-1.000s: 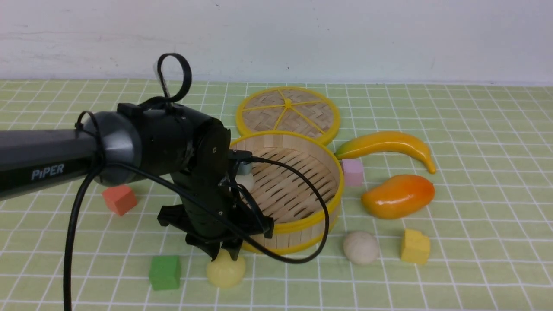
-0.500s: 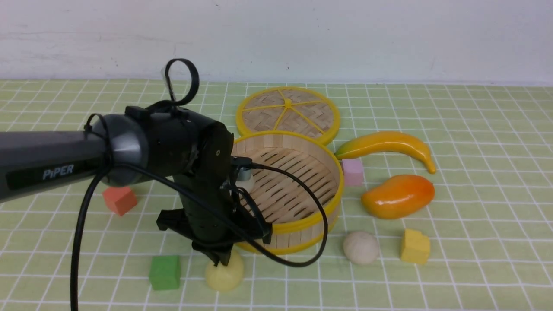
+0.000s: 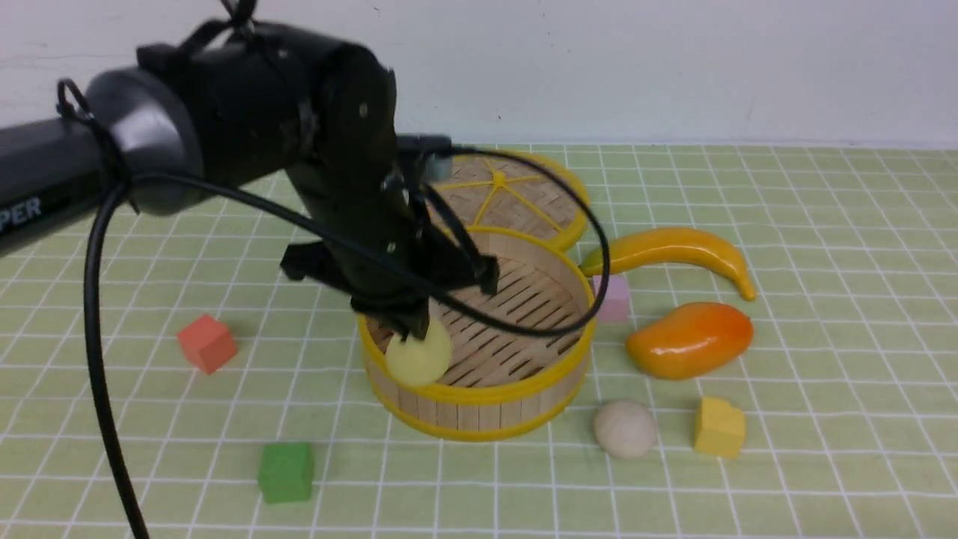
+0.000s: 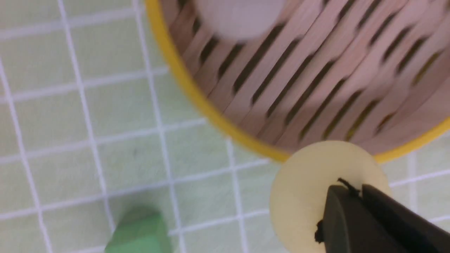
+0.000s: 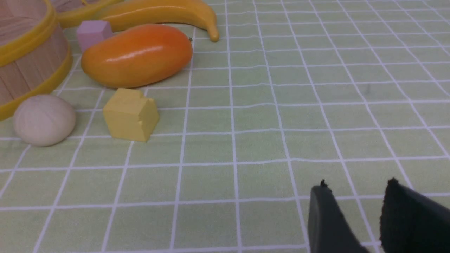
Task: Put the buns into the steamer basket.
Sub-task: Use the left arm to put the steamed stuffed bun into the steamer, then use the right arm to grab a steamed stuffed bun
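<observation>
Pale yellow bun [image 3: 420, 358]: found near the lower middle of the frame, raised and pinched in the left gripper [image 3: 405, 329], over the near rim of the steamer basket [image 3: 490, 412]. Saw the left gripper shut on it, fingertips pressed into its top and pointed downward.

Moving from near to far, began with the right gripper [image 5: 358, 182], seen only in the right wrist view: found it open, fingers apart, with nothing between them. At the lower left of the front frame, saw a green cube [image 3: 286, 473] on the bench [image 3: 823, 479]. Right of lower center, saw an off-white bun [image 3: 626, 430] on the bench, just beside the basket, with a yellow cube [image 3: 719, 427] to its right.

Saw the basket upright around the center; in the left wrist view, made out a second off-white bun [image 4: 242, 15] on its slatted floor. Spotted a red cube [image 3: 208, 343] left of center and an orange mango [image 3: 690, 340] right of center. Farther back, noted a purple cube [image 3: 614, 298] near the basket's right side and a yellow banana [image 3: 677, 247] above it in the frame. Behind the basket, at upper center, saw the woven lid [image 3: 524, 196], partly hidden by the left arm [image 3: 247, 105]. Farthest off, saw a pale wall [image 3: 711, 67] across the top.
</observation>
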You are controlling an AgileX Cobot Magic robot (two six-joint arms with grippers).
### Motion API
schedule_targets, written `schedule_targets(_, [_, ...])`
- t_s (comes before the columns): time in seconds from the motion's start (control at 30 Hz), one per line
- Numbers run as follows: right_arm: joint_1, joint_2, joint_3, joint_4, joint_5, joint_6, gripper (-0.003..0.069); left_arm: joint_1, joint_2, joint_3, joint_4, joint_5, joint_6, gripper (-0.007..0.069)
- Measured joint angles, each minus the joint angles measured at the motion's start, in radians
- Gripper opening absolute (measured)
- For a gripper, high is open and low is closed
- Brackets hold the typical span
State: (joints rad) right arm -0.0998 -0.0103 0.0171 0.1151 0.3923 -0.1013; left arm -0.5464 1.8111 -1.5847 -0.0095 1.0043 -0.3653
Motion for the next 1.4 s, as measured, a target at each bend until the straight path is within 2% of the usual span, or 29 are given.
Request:
schedule_targets(0.23, [0.0,0.0,0.0,0.0,0.0,0.0,0.0241,0.0,0.088,-0.012,-0.035,-0.153,0.0,-0.0007])
schedule_targets(0.47, [0.0,0.0,0.0,0.0,0.0,0.0,0.0241,0.0,0.166,-0.012,-0.036,-0.182,-0.025,0.0039])
schedule_targets(0.53, [0.0,0.0,0.0,0.0,0.0,0.0,0.0241,0.0,0.169,-0.012,-0.018,-0.183,-0.065,0.0096])
schedule_targets(0.73, [0.0,0.0,0.0,0.0,0.0,0.0,0.0241,0.0,0.162,-0.012,-0.001,-0.156,-0.075,0.0248])
schedule_targets(0.87, [0.0,0.0,0.0,0.0,0.0,0.0,0.0241,0.0,0.125,-0.012,0.0,-0.1,-0.056,0.029])
schedule_targets(1.0, [0.0,0.0,0.0,0.0,0.0,0.0,0.0241,0.0,0.034,-0.012,0.009,-0.062,-0.026,0.0279])
schedule_targets(1.1, [0.0,0.0,0.0,0.0,0.0,0.0,0.0241,0.0,-0.092,-0.012,0.009,-0.027,-0.002,0.0237])
schedule_targets(1.13, [0.0,0.0,0.0,0.0,0.0,0.0,0.0241,0.0,-0.201,-0.011,0.009,0.0,0.005,0.0192])
schedule_targets(1.2, [0.0,0.0,0.0,0.0,0.0,0.0,0.0241,0.0,-0.26,-0.008,0.009,0.012,0.007,0.0168])
schedule_targets(1.27, [0.0,0.0,0.0,0.0,0.0,0.0,0.0241,0.0,-0.42,0.012,0.009,0.029,0.009,0.0106])
schedule_targets(1.4, [0.0,0.0,0.0,0.0,0.0,0.0,0.0241,0.0,-0.649,0.077,0.048,0.042,0.01,0.0034])
